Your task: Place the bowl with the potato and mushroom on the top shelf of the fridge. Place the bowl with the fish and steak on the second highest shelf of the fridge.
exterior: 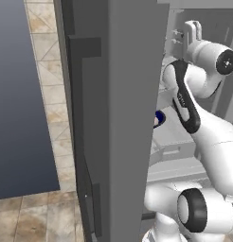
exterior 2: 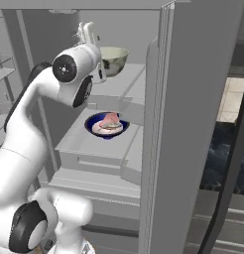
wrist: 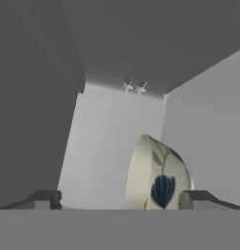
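Claw: jaws standing wide apart, gripping nothing.
Cream bowl: sitting on top shelf, just beyond the claw, right of centre.
Blue bowl: resting on the shelf below, holding steak.

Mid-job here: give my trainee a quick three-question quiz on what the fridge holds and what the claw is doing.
1. True or false: the blue bowl with the steak sits on the top shelf.
2. Which bowl stands on the top shelf? A) cream bowl with a leaf pattern B) blue bowl C) none
3. Fill in: the claw is ____, its fingertips spread on either side of the cream bowl.

Key: 1 false, it sits one shelf lower; 2 A; 3 open.
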